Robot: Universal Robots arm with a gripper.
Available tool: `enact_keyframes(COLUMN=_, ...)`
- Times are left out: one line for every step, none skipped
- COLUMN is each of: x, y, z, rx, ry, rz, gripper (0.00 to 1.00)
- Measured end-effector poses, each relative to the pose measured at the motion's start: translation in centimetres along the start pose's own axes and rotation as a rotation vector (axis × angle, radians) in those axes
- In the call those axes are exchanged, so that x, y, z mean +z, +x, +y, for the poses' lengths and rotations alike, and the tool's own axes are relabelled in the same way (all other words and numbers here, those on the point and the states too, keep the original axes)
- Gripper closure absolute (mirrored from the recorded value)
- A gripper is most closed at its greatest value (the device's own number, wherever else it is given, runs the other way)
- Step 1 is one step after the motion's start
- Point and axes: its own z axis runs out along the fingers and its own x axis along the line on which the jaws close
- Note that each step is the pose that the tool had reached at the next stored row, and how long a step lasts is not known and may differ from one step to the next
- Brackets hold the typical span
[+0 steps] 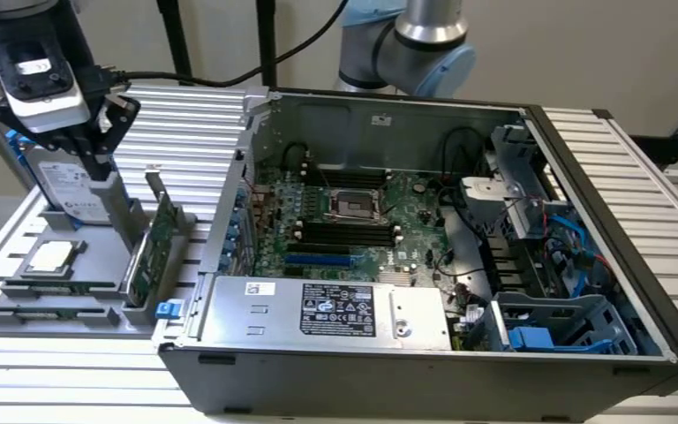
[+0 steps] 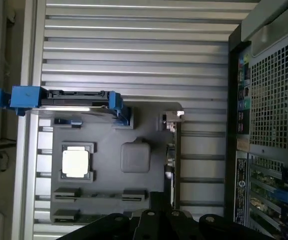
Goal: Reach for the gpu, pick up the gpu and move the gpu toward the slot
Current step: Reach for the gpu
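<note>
well, my gripper (image 1: 92, 163) hangs above the grey holder (image 1: 33, 318) with jaws drawn together on nothing, while the gpu (image 1: 151, 247) stands upright along that holder's long edge, apart from me and untouched

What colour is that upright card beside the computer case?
The gpu is green; the exterior view shows it best.

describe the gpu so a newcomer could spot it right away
Find the open computer case; the grey tray lies on the exterior view's left of it. The gpu stands on edge along the tray side nearest the case: a thin green board, unlike the silver blue-railed drive and flat chip.
</note>
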Motion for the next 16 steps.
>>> enact_keyframes(x=0.06, y=-0.4, z=-0.19, rx=0.0, ry=0.0, rz=-0.0001, gripper=0.89)
enact_keyframes(x=0.11, y=-0.8, z=-0.37, rx=0.0, ry=0.0, rz=0.0, gripper=0.89)
enact_keyframes(x=0.17, y=-1.2, z=-0.57, rx=0.0, ry=0.0, rz=0.0, gripper=0.89)
enact_keyframes(x=0.22, y=-1.5, z=-0.73, rx=0.0, ry=0.0, rz=-0.0001, gripper=0.89)
enact_keyframes(x=0.22, y=-1.8, z=-0.85, rx=0.0, ry=0.0001, rz=0.0002, gripper=0.89)
enact_keyframes(x=0.23, y=-1.8, z=-0.89, rx=0.0, ry=0.0, rz=0.0003, gripper=0.89)
enact_keyframes(x=0.22, y=-1.8, z=-0.89, rx=0.0, ry=-0.0006, rz=0.0005, gripper=0.89)
enact_keyframes(x=0.22, y=-1.8, z=-0.89, rx=0.0, ry=-0.0006, rz=0.0004, gripper=0.89)
enact_keyframes(x=0.23, y=-1.8, z=-0.89, rx=0.0, ry=-0.0007, rz=0.0004, gripper=0.89)
enact_keyframes(x=0.23, y=-1.8, z=-0.89, rx=0.0, ry=-0.0007, rz=0.0003, gripper=0.89)
enact_keyframes(x=0.23, y=-1.8, z=-0.89, rx=0.0, ry=-0.0007, rz=0.0004, gripper=0.89)
enact_keyframes(x=0.23, y=-1.8, z=-0.89, rx=0.0, ry=-0.0007, rz=0.0004, gripper=0.89)
enact_keyframes(x=0.23, y=-1.8, z=-0.89, rx=0.0, ry=-0.0007, rz=0.0004, gripper=0.89)
enact_keyframes(x=0.22, y=-1.8, z=-0.89, rx=0.0, ry=-0.0007, rz=0.0004, gripper=0.89)
enact_keyframes(x=0.22, y=-1.8, z=-0.89, rx=0.0, ry=-0.0007, rz=0.0004, gripper=0.89)
enact_keyframes(x=0.23, y=-1.8, z=-0.89, rx=0.0, ry=-0.0007, rz=0.0004, gripper=0.89)
